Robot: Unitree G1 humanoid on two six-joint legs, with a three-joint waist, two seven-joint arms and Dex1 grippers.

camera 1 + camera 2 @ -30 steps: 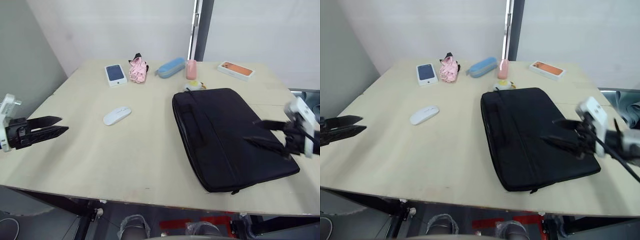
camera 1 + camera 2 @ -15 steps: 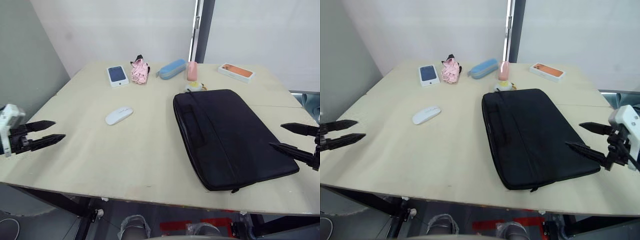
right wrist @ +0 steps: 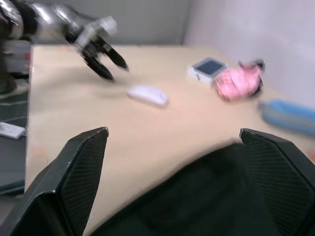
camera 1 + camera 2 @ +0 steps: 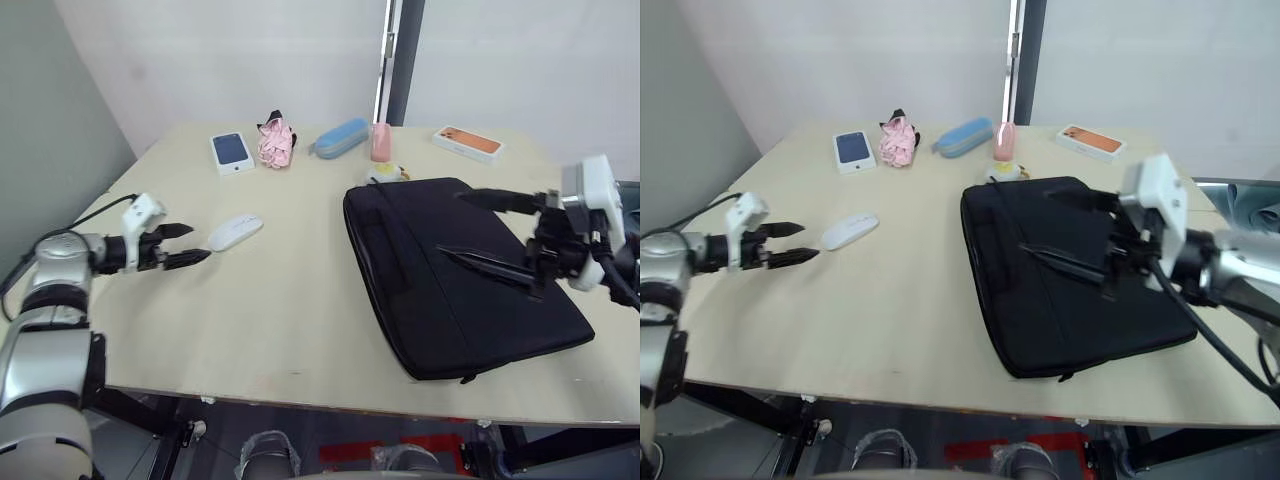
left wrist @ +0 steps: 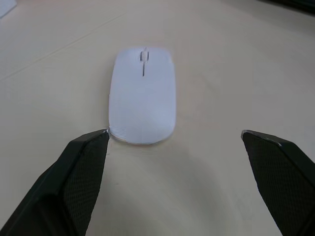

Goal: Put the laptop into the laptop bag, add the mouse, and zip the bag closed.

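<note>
Left wrist view: spread jaws face the mouse (image 5: pixel 142 95) on the surface — bag (image 4: pixel 455 270) flat, right jaws spread above; mouse unpacked.

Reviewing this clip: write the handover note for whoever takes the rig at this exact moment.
Left gripper: jaws open, empty, a little above the table, pointed at the mouse and just short of it.
Right gripper: jaws open, empty, above the laptop bag.
The bag lies flat on the table's right half; from here I cannot tell whether it is zipped or what is inside.
Done: nothing I can confirm.
Left: pick up the mouse, put it in the bag, zip it; check the laptop first.
</note>
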